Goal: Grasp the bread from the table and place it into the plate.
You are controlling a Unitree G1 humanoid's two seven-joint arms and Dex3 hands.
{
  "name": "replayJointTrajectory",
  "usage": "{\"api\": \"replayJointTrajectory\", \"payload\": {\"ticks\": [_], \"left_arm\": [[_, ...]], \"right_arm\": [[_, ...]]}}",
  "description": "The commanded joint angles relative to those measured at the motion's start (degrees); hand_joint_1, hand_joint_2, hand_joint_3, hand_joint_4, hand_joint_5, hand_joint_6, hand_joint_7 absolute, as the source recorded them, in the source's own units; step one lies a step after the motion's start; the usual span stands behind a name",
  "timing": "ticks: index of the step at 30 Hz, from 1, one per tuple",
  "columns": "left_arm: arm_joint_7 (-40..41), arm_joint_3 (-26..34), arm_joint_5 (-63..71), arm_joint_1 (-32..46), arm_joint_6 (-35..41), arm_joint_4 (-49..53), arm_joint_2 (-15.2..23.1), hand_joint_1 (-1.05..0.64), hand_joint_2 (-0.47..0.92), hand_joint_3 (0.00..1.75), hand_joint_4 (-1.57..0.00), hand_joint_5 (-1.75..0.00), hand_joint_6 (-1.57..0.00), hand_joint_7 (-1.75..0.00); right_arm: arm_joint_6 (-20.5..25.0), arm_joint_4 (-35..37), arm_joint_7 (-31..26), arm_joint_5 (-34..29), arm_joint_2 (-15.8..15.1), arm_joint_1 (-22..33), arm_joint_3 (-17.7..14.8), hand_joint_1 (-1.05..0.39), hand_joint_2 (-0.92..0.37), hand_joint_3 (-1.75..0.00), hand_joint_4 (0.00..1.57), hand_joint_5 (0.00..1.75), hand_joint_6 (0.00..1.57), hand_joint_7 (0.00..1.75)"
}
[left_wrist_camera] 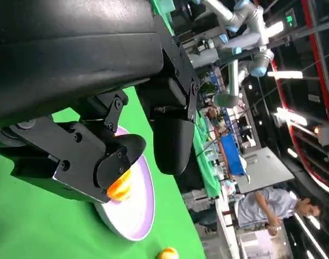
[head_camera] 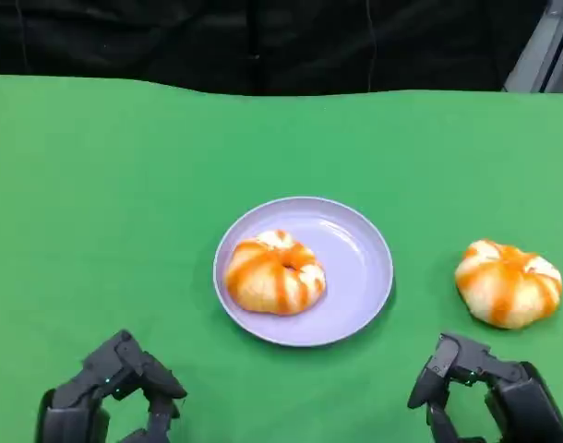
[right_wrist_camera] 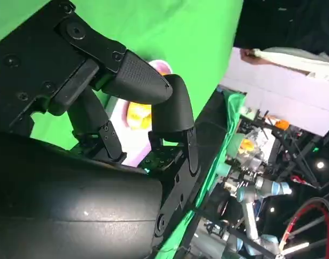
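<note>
While one bread (head_camera: 275, 272) lay in the plate (head_camera: 355, 277), another bread (head_camera: 509, 282) sat on the surface beyond the empty, nearly closed right hand (head_camera: 475, 383); a shallow grasp could squash or drop it.

The left hand (head_camera: 111, 392) and the right hand (head_camera: 485, 388) are built of matte black, blocky segments with rounded fingertips. Round screw heads and pivot pins are set into the flat black finger links (right_wrist_camera: 40, 65). A smooth, rounded, glossy black shell (left_wrist_camera: 67, 43) is seen behind the fingers. A textured pad (right_wrist_camera: 140, 75) is carried on one fingertip.
</note>
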Motion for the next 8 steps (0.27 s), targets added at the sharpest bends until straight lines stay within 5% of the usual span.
{"api": "replayJointTrajectory", "payload": {"ticks": [1,8], "left_arm": [[-1.1,1.4,-0.9,-0.5,-0.1,0.5,0.0,0.04,0.55,1.12,-0.77,-1.75,-0.71,-1.56],[-0.9,3.1,1.8,-1.0,-0.8,1.2,-0.2,0.04,0.5,1.18,-0.77,-1.73,-0.74,-1.55]], "right_arm": [[-0.9,0.6,-0.3,0.5,-0.4,-0.1,-0.5,-0.52,-0.37,-1.45,0.79,1.75,0.75,1.53],[-0.3,-0.4,-0.5,-0.1,-0.5,0.3,-0.6,-0.52,-0.33,-1.52,0.79,1.75,0.75,1.54]]}}
